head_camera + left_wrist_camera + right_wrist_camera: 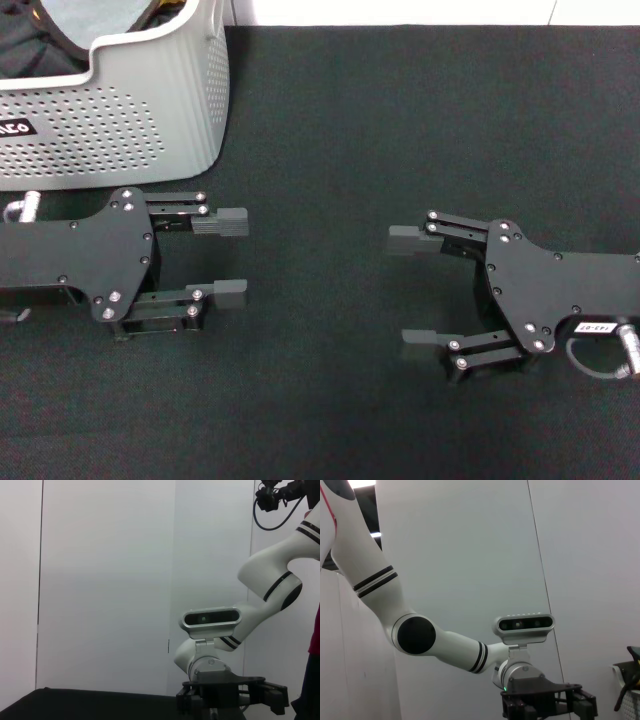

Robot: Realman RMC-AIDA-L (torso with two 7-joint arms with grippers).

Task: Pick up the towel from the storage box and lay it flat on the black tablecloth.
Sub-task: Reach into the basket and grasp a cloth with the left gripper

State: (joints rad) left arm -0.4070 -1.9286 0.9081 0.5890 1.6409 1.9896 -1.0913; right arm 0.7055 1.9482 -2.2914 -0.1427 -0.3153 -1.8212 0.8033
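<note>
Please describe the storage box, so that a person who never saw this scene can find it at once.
Look at the black tablecloth that covers the table. The storage box stands at its far left corner, just beyond the open left pincer. It is the only light grey thing there, with rounded corners, dotted perforated sides and a small black label.

A: My head cam sits high, looking steeply down, close on the black tablecloth [400, 120]; left gripper [232, 257] and right gripper [418, 290] fill the near half.

B: And the wrists?

A: I get both level and sideways. Left wrist faces the right gripper [272, 700] across the cloth [75, 705]; right wrist faces the left gripper [580, 705]. Each arm shows mid-distance against a white wall.
</note>
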